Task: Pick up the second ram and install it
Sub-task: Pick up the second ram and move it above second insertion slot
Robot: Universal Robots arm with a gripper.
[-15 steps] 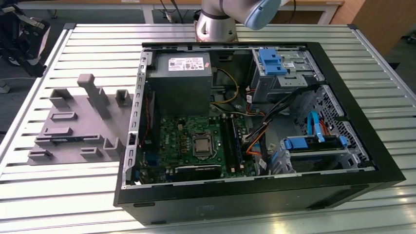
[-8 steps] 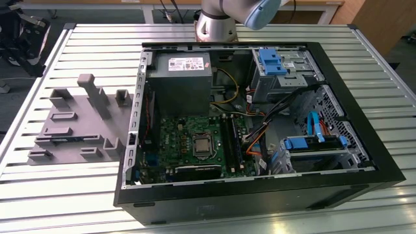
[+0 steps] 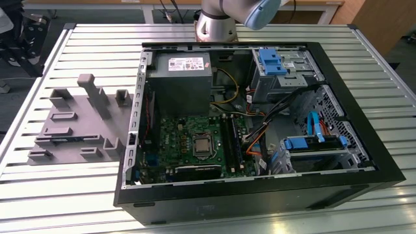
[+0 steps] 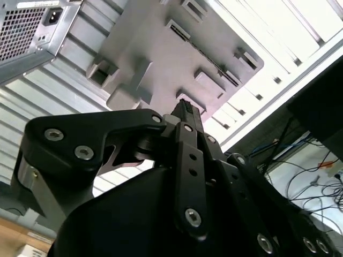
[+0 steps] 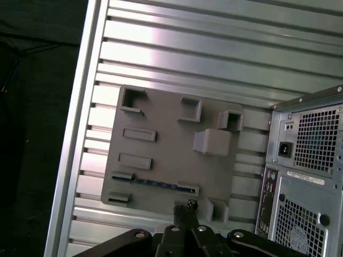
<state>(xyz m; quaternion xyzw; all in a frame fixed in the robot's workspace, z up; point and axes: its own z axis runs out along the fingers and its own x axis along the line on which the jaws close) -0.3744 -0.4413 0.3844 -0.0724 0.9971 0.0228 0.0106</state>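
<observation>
A robot arm's gripper (image 4: pixel 185 107) hangs over a grey moulded fixture (image 4: pixel 161 48), its two black fingers drawn narrow, tips together with nothing between them, as seen in both wrist views. In the first wrist view the gripper (image 5: pixel 185 205) lines up with one edge of the fixture (image 5: pixel 171 144), raised clear of it and touching nothing. The second ram (image 5: pixel 155 182), a thin blue-green stick, stands on its long edge in a long slot of the fixture between two end clips, near that same edge and apart from the fingers.

In the exterior view the fixture (image 3: pixel 85 122) stands at nine o'clock of the open black computer case (image 3: pixel 260 197), both on a slatted metal table (image 3: pixel 65 195). There the second ram (image 3: pixel 65 139) shows as a bluish strip low in the fixture, toward seven o'clock of its tallest post.

Inside the case, a green motherboard (image 3: pixel 188 141) fills the near end, with the processor socket (image 3: pixel 202 145) at its middle and long black slot rails (image 3: pixel 232 139) at three o'clock of the socket. A grey power supply (image 3: pixel 185 73) sits at twelve o'clock of the board, and a blue drive bracket (image 3: pixel 270 61) at one o'clock. Farthest back, at twelve o'clock of the case, the arm's silver base (image 3: pixel 215 24) rises from the table
</observation>
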